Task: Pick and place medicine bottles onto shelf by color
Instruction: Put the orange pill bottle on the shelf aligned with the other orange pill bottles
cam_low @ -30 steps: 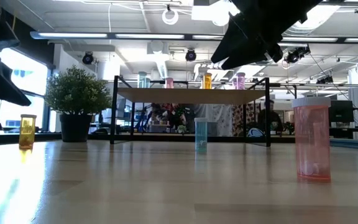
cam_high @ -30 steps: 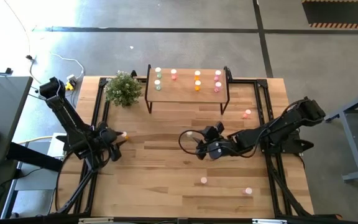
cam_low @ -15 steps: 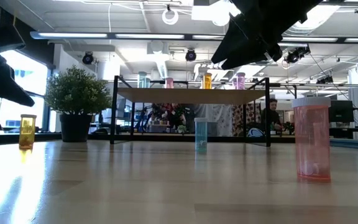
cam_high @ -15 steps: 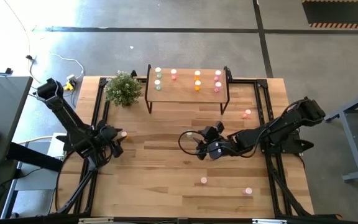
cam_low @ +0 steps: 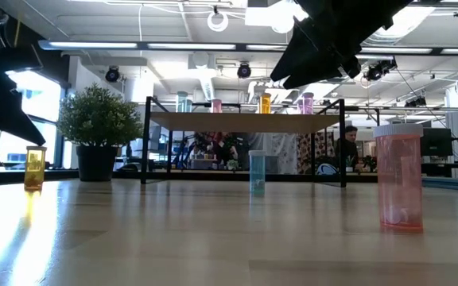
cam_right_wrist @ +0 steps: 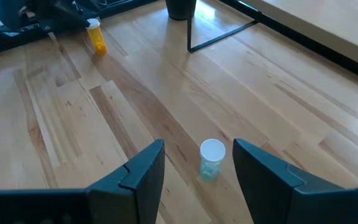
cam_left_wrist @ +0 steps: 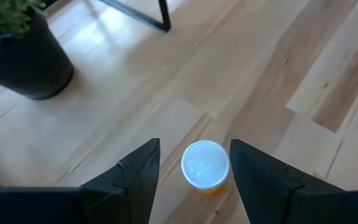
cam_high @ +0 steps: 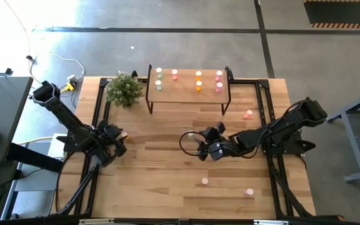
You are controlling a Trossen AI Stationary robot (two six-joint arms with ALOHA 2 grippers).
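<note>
Seven small capped bottles (cam_high: 198, 81) already stand on the light wood shelf (cam_high: 186, 94); five wait on the table (by my count). The left gripper (cam_left_wrist: 194, 171), fingers apart, straddles an orange white-capped bottle (cam_left_wrist: 205, 165). The right gripper (cam_right_wrist: 199, 163), also apart, faces a pale green bottle (cam_right_wrist: 211, 158).

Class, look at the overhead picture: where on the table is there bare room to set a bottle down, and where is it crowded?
Bare wood lies between the left pincer and the right pincer, and along the near edge left of the pink bottle. The shelf top is crowded with bottles, with the plant beside it.
</note>
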